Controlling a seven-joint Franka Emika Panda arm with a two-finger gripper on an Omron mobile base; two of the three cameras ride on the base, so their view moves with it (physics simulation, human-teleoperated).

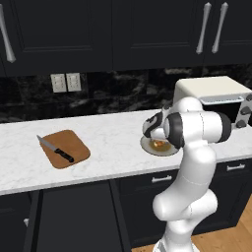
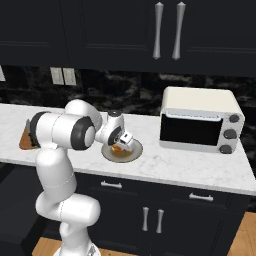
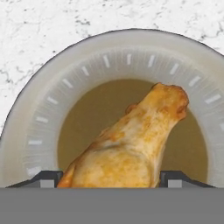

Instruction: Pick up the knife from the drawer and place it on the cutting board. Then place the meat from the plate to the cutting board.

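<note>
Meat [image 3: 131, 140], an orange-brown lumpy chunk, lies on the round grey-beige plate [image 3: 39, 131] right below our end effector [image 3: 109, 178], whose dark fingertips [image 3: 48, 178] stand apart on either side of it. Farther left on the white marble desk [image 1: 113, 142], we see the black-handled knife [image 1: 55, 149] lying on the reddish-brown wooden cutting board [image 1: 74, 142].

you get flat, even rendered light with no single clear source. the white marble counter [image 1: 113, 142] reads bright, while the black upper cabinets [image 1: 123, 29] and backsplash [image 2: 125, 90] stay dim and hold little detail. soft highlights sit on the silver cabinet handles [image 2: 167, 30]. shadows are faint. the base views look slightly soft; the hand view is sharp on the plate [image 3: 52, 113], without edge distortion.
</note>
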